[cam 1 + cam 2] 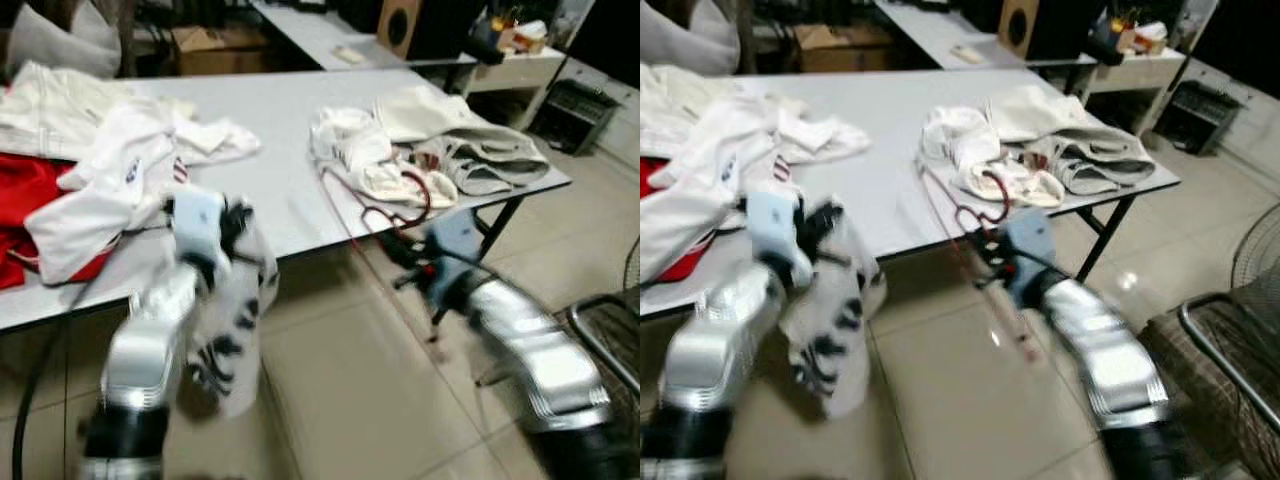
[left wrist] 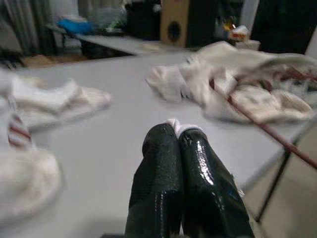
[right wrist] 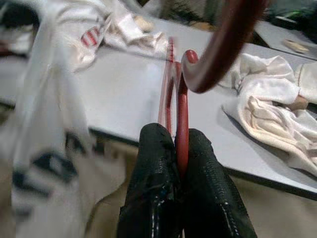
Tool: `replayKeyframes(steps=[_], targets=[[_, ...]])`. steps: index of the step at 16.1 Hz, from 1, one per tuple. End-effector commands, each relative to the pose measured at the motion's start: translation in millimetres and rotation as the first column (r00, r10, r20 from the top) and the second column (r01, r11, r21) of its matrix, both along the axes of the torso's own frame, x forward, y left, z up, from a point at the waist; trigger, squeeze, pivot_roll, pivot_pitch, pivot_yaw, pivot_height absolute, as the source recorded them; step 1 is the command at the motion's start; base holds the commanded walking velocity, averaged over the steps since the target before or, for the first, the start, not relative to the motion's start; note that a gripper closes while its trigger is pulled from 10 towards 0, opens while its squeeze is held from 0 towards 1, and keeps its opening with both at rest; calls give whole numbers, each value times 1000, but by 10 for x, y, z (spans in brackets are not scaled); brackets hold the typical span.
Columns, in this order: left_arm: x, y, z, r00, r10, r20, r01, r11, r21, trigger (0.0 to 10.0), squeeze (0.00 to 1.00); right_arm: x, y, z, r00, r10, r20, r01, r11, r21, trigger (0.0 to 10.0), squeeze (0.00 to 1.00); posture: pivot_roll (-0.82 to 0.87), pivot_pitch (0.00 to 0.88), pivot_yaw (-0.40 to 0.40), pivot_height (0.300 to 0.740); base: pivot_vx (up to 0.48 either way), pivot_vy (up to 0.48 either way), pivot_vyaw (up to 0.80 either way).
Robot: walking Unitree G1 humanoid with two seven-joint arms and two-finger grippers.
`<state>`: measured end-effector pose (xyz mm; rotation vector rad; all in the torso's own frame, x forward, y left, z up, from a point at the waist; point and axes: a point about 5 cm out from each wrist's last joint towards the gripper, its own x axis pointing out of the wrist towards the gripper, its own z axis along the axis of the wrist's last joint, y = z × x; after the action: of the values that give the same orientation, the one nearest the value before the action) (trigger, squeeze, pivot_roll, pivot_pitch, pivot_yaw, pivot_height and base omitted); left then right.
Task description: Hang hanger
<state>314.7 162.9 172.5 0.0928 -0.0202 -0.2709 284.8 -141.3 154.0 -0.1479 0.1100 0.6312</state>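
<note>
A dark red hanger [image 1: 347, 226] hangs just off the front edge of the grey table [image 1: 290, 130], its hook [image 1: 417, 196] over the clothes there. My right gripper [image 1: 400, 256] is shut on the hanger [image 3: 181, 101], which runs up between the black fingers [image 3: 153, 168]. My left gripper [image 1: 236, 224] is shut on a white garment with black print [image 1: 226, 335] that droops below the table edge. In the left wrist view a bit of white cloth [image 2: 177, 127] shows at the closed fingertips [image 2: 163, 153].
White and red clothes [image 1: 80, 170] are heaped on the table's left; a white and grey pile [image 1: 440, 150] lies at its right corner. A metal-framed chair [image 1: 610, 330] stands on the tiled floor at right. More tables and a speaker [image 1: 400, 25] stand behind.
</note>
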Motion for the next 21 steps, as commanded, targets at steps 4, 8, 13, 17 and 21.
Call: replayKeyframes(steps=[4,8,13,17,21], targets=[[172,96,387,993,34,111,-36,999,22,10000,0,-71,-77,81,990,135,36,-131,986,-99,10000,0,-43,0,-90,740,333,0,200],[275,181,687,983,41,180,-52,997,56,10000,0,-133,-29,165,966,253,46,-248,964,-92,10000,0,-40,0,-88,740,334,0,800],[275,181,687,983,41,180,-52,997,56,10000,0,-133,-29,165,966,253,46,-248,964,-92,10000,0,-40,0,-88,740,334,0,800],[275,181,687,983,41,180,-52,997,56,10000,0,-133,-29,165,966,253,46,-248,964,-92,10000,0,-40,0,-88,740,334,0,800],[275,181,687,983,41,180,-52,997,56,10000,0,-133,-29,165,966,253,46,-248,964,-92,10000,0,-40,0,-88,740,334,0,800]])
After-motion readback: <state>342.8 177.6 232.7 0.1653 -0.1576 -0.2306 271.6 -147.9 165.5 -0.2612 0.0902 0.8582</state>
